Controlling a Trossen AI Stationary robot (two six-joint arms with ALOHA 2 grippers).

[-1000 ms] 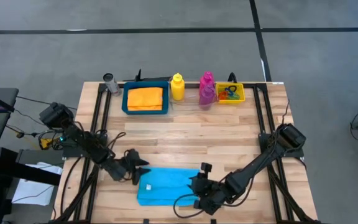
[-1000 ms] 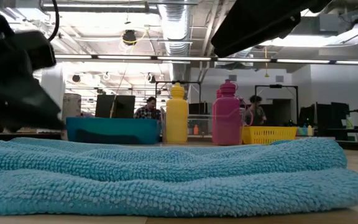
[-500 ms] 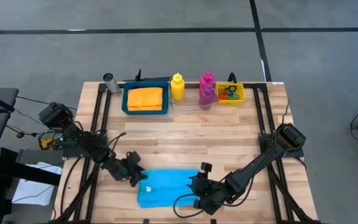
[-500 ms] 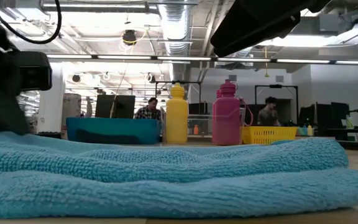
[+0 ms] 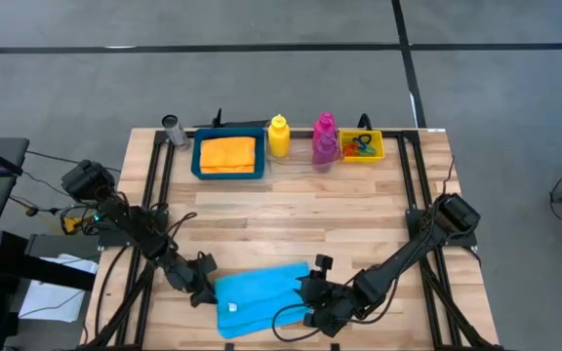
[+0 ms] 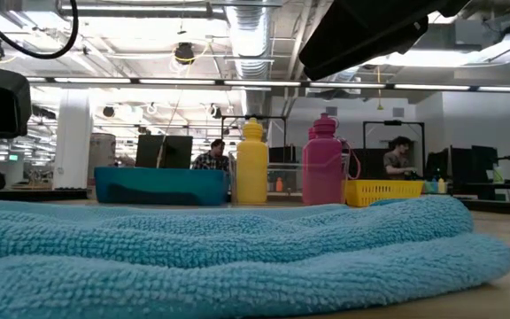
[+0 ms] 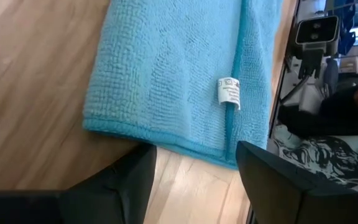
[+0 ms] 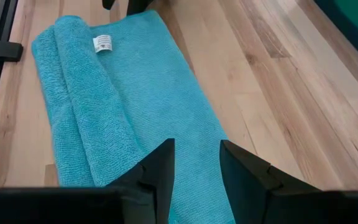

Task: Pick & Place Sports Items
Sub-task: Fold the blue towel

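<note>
Cyan cloth [image 5: 260, 296] lies folded near the table's [image 5: 291, 210] front edge; left gripper [image 5: 206, 292] spread beside it, right gripper [image 5: 312, 290] parted over it, grasping nothing.

A cyan cloth [image 5: 261, 297] with a white tag [image 7: 230, 93] is seen on the pale wooden bench [image 5: 291, 210]; an orange cloth [image 5: 228, 153] is held by a blue tray [image 5: 197, 161].

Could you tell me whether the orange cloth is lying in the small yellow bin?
No, the high view shows the orange cloth lying in the blue tray, while the yellow bin holds small coloured rings.
</note>
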